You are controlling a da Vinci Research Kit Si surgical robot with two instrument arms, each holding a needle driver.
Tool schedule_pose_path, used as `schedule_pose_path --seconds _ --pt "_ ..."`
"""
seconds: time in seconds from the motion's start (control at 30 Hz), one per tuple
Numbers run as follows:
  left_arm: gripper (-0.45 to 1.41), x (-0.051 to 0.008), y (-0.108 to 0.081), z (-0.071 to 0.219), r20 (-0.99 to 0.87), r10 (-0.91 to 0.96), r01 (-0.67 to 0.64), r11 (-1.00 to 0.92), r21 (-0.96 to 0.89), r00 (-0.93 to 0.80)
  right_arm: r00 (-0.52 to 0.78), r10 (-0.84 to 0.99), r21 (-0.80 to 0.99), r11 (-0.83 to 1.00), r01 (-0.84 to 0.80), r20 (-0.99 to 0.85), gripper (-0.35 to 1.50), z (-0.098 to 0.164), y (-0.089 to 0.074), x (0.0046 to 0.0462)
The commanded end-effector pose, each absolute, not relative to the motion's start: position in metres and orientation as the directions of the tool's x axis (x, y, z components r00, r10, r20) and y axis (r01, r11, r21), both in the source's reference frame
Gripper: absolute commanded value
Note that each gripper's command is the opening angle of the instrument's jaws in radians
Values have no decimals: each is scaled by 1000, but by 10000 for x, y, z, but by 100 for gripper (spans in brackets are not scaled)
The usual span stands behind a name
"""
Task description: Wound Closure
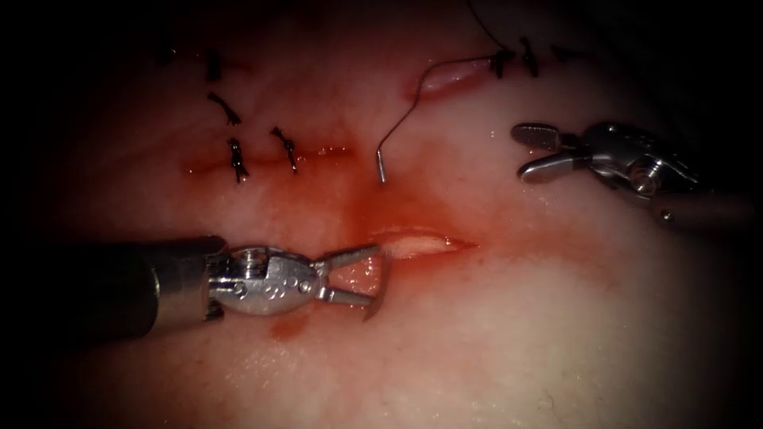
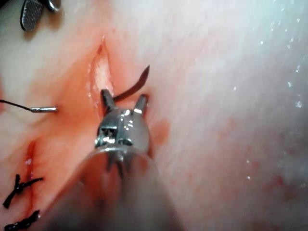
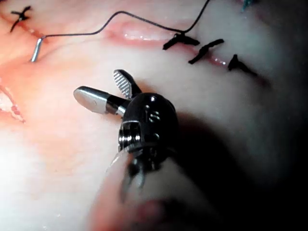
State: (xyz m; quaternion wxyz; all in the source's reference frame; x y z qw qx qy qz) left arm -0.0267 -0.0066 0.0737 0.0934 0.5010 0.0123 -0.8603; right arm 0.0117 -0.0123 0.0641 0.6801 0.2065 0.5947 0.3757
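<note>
In the endoscope view the left arm's tool (image 1: 380, 274) reaches in from the left with its jaws spread, their tips at the left end of an open cut (image 1: 425, 245) in the tissue (image 1: 517, 334). The curved needle (image 1: 380, 292) lies across those tips; whether the jaws grip it or merely straddle it cannot be told. Its long axis runs roughly up and down in this view, the sharp point (image 1: 367, 317) aimed down and to the left, while the other end lies by the cut's left end. The left wrist view adds that the needle's pointed end (image 2: 144, 76) rises clear of the surface beyond the jaw tips, with red fluid (image 2: 72, 96) staining the tissue beside the cut. The right arm's tool (image 1: 534, 152) hovers well to the right, jaws apart and holding nothing; the right wrist view shows the ridged inner face of one jaw. The dark thread (image 1: 413, 107) runs from a small metal piece (image 1: 381, 167), lying apart on the tissue above the cut, up to a second open cut (image 1: 453, 78) beside the tied stitches (image 1: 513, 59). More tied stitches (image 1: 237, 159) sit on the upper left.
</note>
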Motion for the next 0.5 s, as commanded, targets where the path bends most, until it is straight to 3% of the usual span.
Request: schedule_pose_path --seconds 0.03,0.5 --pt "54 -274 -68 744 -867 -155 170 -982 82 -473 -3 756 730 630 -264 -654 88 644 -119 129" --pt "51 -296 -80 745 -892 -183 40 -982 183 -413 -23 753 723 622 -302 -658 84 644 -123 140"
